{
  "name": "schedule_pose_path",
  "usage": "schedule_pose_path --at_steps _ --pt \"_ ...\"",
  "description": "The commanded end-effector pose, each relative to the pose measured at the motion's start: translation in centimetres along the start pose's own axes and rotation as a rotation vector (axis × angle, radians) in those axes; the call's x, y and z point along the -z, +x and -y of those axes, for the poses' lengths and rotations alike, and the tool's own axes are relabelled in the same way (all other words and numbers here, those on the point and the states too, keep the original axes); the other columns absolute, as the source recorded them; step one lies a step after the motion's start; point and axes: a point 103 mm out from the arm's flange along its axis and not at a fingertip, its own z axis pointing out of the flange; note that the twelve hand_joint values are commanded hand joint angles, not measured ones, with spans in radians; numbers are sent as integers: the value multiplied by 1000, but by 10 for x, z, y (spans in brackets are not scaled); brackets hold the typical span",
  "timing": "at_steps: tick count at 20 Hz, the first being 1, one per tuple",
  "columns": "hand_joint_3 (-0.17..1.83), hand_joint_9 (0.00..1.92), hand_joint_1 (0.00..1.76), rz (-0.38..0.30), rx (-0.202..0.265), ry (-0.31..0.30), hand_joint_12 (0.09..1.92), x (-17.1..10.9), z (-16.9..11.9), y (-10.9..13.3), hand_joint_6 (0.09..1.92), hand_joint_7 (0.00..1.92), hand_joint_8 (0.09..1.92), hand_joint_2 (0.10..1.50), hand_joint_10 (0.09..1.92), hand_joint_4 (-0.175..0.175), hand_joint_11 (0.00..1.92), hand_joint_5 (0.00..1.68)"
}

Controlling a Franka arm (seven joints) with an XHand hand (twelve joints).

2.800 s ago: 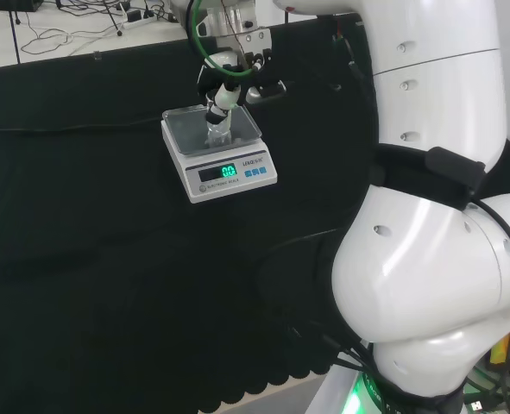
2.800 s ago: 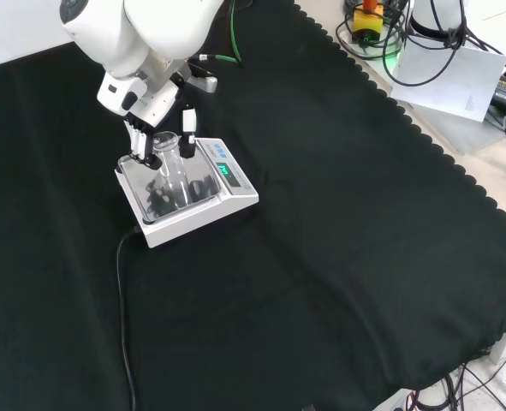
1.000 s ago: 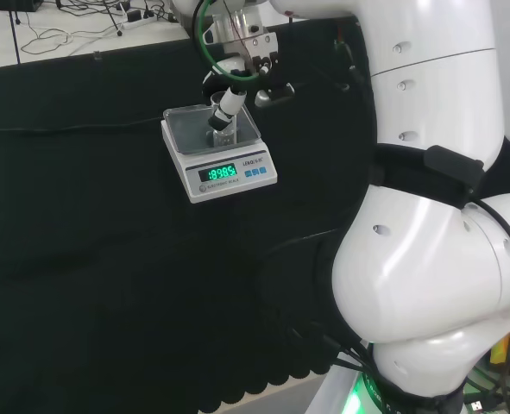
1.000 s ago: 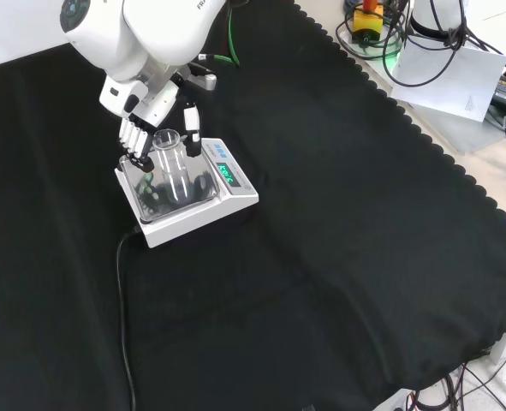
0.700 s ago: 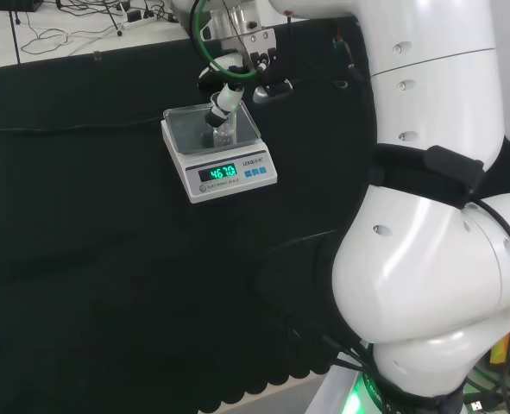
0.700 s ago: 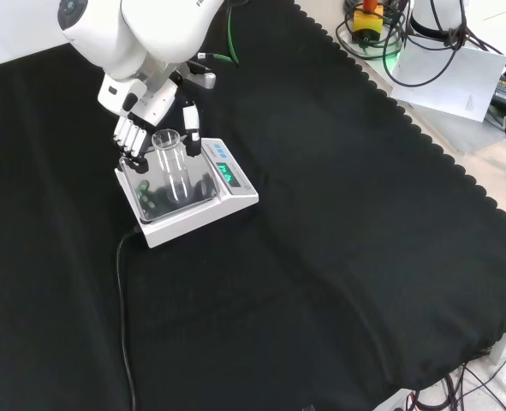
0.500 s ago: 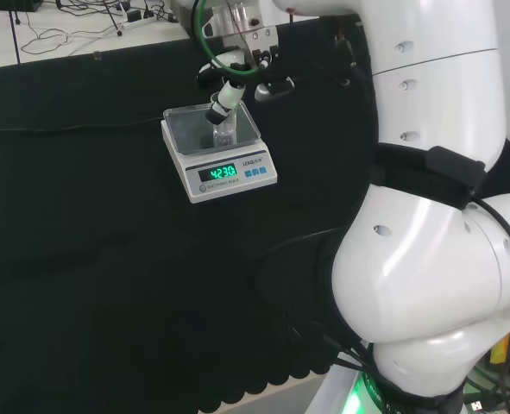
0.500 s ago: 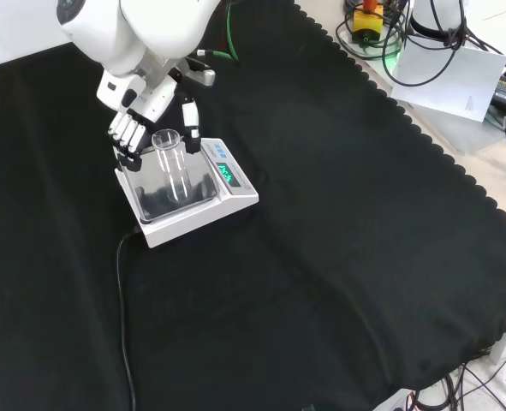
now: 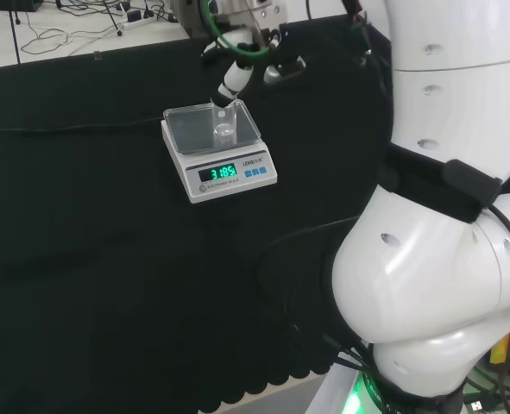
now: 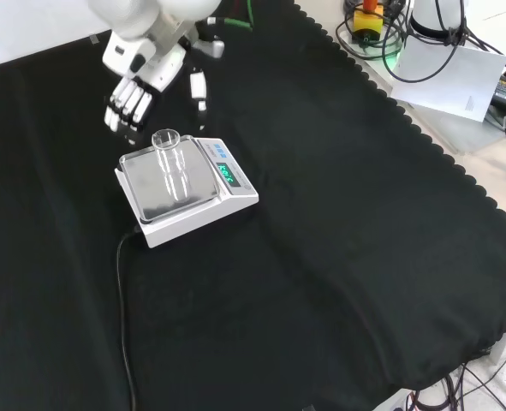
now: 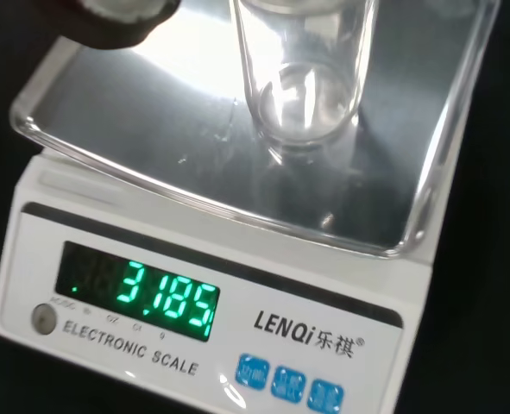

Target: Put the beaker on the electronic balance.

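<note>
Hand [image 10: 133,90] aloft, fingers [image 10: 121,109] straight

You have one beaker [image 10: 170,163], clear glass, upright on the weighing pan. You have one electronic balance [image 10: 187,190], white body, one steel pan [image 11: 237,147], one green lit display [image 11: 138,291]. On its front panel you can count three blue buttons [image 11: 290,380] and one round grey button [image 11: 42,318]. You have one black cord [image 10: 122,325] leaving the balance across the one black cloth [image 10: 338,240]. You have one hand [image 10: 131,103], up above the pan's far edge in the front view. One white arm [image 9: 436,259] in the head view.
</note>
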Motion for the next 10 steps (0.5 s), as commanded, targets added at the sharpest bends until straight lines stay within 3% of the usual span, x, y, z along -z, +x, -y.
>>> schedule_pose_path --at_steps 1,6,10 --pt "-113 0 704 30 -8 -130 87 33 103 -4 145 43 616 824 152 -43 0 307" --pt "-100 11 679 18 -40 -143 87 30 149 -12 136 73 617 839 87 -46 0 336" --pt "-68 1 660 20 -79 -144 87 21 179 -25 108 152 619 897 509 -59 3 437"
